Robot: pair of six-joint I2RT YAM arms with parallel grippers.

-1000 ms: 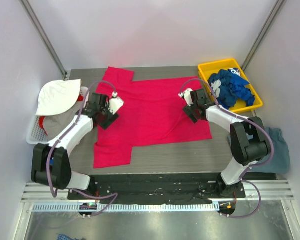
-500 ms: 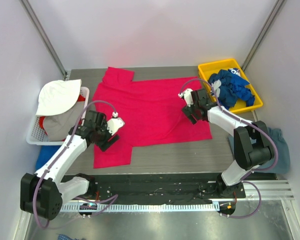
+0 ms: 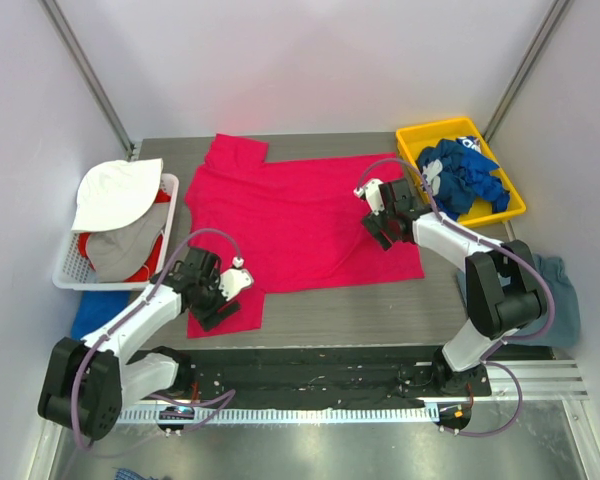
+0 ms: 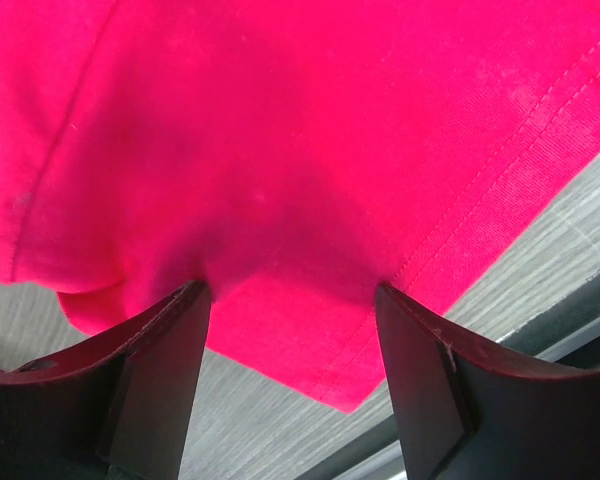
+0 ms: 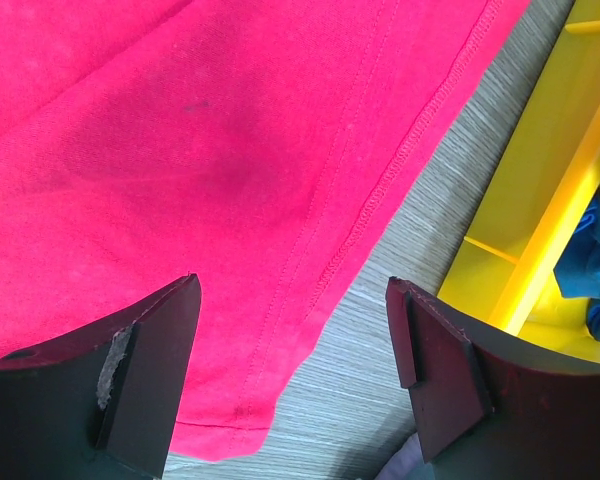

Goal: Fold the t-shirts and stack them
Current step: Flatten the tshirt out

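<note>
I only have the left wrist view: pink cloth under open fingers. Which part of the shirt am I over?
Observer: The left gripper is over the near sleeve of the pink t-shirt, which lies flat with its hem to the right.
Operator: Where is the other arm?
Observer: The right gripper hangs over that hem's edge, jaws open, holding nothing.
Operator: Any other shirts around?
Observer: Blue t-shirts lie bunched in a yellow bin at the far right corner.
</note>
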